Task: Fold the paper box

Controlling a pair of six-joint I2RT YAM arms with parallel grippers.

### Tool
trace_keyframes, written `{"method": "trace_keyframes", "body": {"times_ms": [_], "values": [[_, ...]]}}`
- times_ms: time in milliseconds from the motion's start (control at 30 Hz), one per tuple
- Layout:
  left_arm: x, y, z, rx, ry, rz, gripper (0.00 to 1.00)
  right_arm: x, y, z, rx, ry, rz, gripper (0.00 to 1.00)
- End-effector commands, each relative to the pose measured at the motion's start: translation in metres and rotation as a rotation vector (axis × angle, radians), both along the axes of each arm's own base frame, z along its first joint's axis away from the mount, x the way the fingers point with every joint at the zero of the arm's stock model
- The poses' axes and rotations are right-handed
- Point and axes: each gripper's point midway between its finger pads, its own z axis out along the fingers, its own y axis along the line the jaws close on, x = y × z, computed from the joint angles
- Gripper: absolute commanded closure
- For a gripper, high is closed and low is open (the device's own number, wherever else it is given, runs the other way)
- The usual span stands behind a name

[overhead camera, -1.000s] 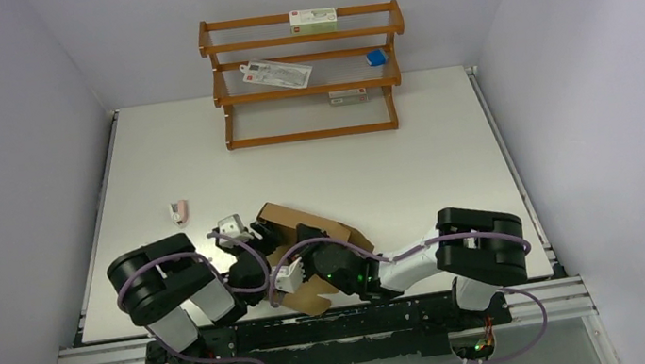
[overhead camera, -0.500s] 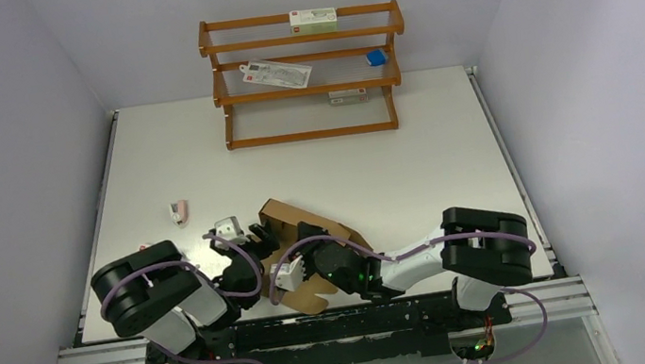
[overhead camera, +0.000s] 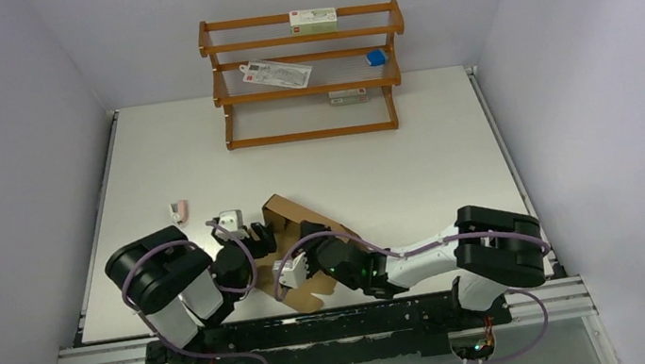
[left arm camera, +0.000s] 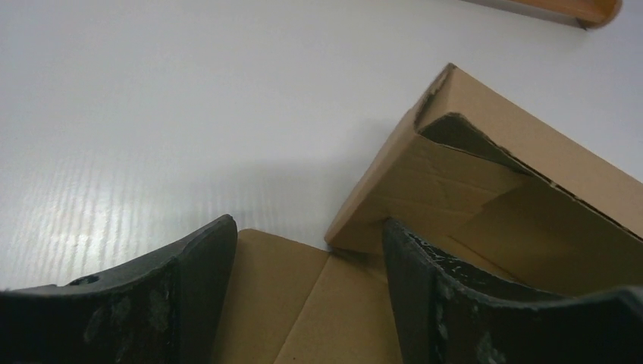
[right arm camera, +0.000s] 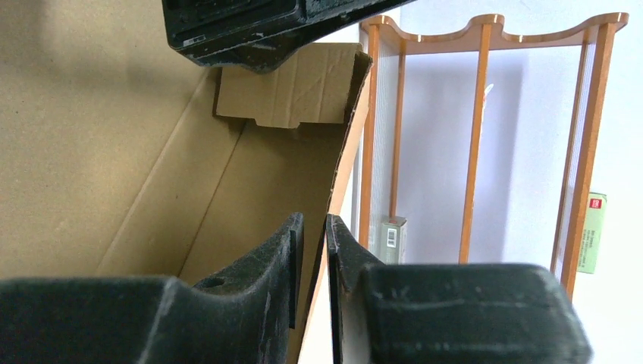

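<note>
The paper box (overhead camera: 283, 211) is plain brown cardboard, partly folded, lying near the table's front edge between both arms. In the left wrist view one raised wall (left arm camera: 485, 189) stands to the right, with a flat flap (left arm camera: 303, 303) on the table. My left gripper (left arm camera: 309, 227) hovers open over that flap, one finger on each side and nothing gripped. It sits at the box's left side (overhead camera: 260, 236). In the right wrist view my right gripper (right arm camera: 313, 220) is shut on the thin edge of a box wall (right arm camera: 114, 136), one finger inside and one outside.
A wooden rack (overhead camera: 306, 75) stands at the table's back, holding white cartons (overhead camera: 313, 18), a flat white pack (overhead camera: 277, 72) and a small blue thing (overhead camera: 375, 57). A small pink-and-white object (overhead camera: 178, 209) lies on the table left of the box. The rack's uprights (right arm camera: 478, 114) rise behind the held wall.
The left arm swung out to the left and came back, its gripper ending slightly farther from the front edge. The right arm's elbow shifted right. The box stayed almost in place.
</note>
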Motion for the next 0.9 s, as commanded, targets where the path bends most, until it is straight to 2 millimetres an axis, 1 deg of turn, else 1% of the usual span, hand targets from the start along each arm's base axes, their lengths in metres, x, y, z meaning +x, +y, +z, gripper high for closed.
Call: {"method": "trace_keyframes", "body": {"times_ms": [0, 200, 367, 567, 667, 867], "values": [[0.005, -0.025, 0.029, -0.072, -0.097, -0.141, 0.24, -0.001, 0.0, 0.005, 0.015, 0.036, 0.019, 0.79], [0.013, -0.032, 0.029, -0.067, -0.11, -0.229, 0.23, -0.001, 0.001, 0.0, -0.007, 0.073, 0.039, 0.8], [0.016, -0.042, 0.03, -0.068, -0.122, -0.291, 0.26, 0.001, -0.001, -0.01, -0.065, 0.071, 0.031, 0.84], [0.02, -0.049, 0.033, -0.068, -0.139, -0.338, 0.33, 0.003, -0.001, -0.012, -0.088, 0.065, 0.032, 0.86], [0.023, -0.048, 0.036, -0.077, -0.156, -0.336, 0.38, 0.003, 0.001, -0.012, -0.092, 0.08, 0.039, 0.86], [0.03, -0.047, 0.037, -0.116, -0.169, -0.319, 0.44, 0.001, 0.002, -0.013, -0.095, 0.105, 0.049, 0.86]]}}
